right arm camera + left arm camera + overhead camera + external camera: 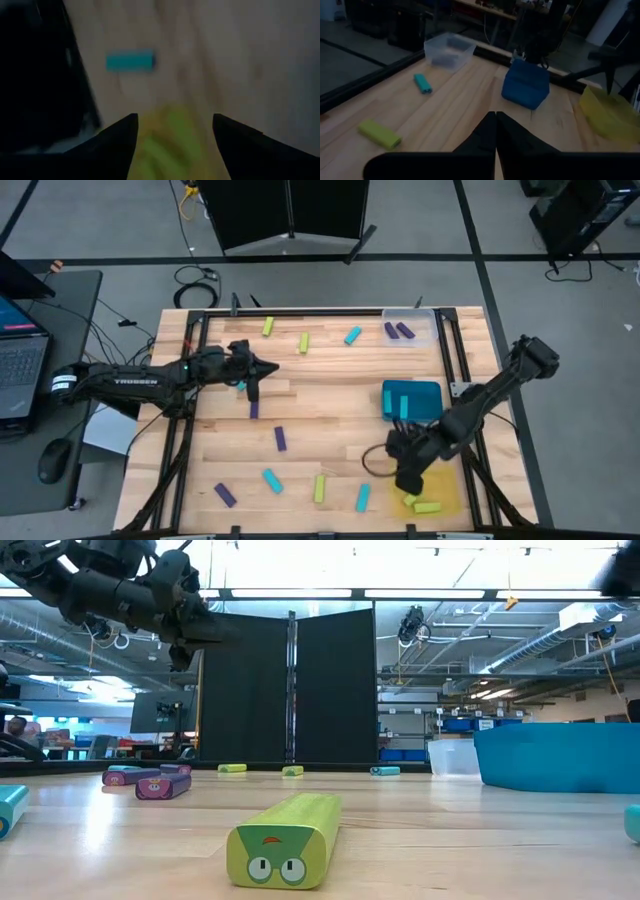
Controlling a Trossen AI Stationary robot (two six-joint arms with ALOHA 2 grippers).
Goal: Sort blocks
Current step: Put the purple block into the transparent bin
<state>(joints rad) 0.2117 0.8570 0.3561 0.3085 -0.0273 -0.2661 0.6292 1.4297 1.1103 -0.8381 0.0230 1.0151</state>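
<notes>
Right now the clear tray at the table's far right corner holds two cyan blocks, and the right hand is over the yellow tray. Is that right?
Not quite. The two blocks in the clear tray are dark purple, not cyan, as the high view shows. The rest stands: that tray sits at the far right corner, and the right hand is over the yellow tray.
</notes>
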